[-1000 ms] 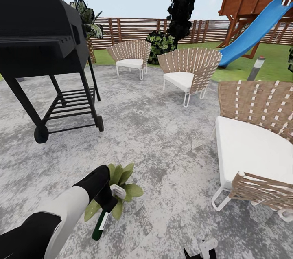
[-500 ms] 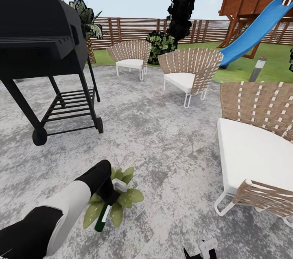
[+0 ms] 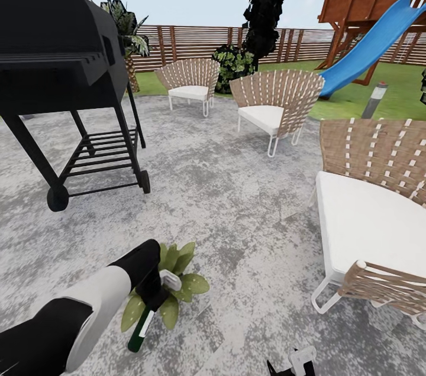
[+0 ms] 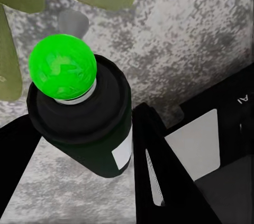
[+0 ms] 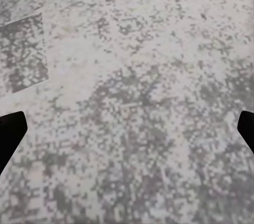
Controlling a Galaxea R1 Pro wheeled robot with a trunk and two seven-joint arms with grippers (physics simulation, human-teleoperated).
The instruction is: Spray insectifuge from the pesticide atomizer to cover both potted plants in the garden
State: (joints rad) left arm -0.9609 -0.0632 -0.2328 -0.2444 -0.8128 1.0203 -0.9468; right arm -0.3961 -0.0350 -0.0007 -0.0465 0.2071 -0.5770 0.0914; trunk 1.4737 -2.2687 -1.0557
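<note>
Head view, lower left: the left gripper (image 3: 155, 292) pinches the slim dark green pesticide atomizer (image 3: 141, 327) just beside a broad-leaved potted plant (image 3: 177, 287), apparently positioned to spray it; the right gripper's (image 5: 127, 129) fingers are spread.

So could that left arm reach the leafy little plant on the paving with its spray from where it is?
Probably yes. The left claw is shut on the spray bottle, just beside the plant, and nothing stands between them. Whether the nozzle points at the leaves, I cannot tell.

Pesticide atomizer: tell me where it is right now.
In the head view, the pesticide atomizer sits low on the left, gripped in the left hand, just beside a potted plant on the grey patio.
</note>
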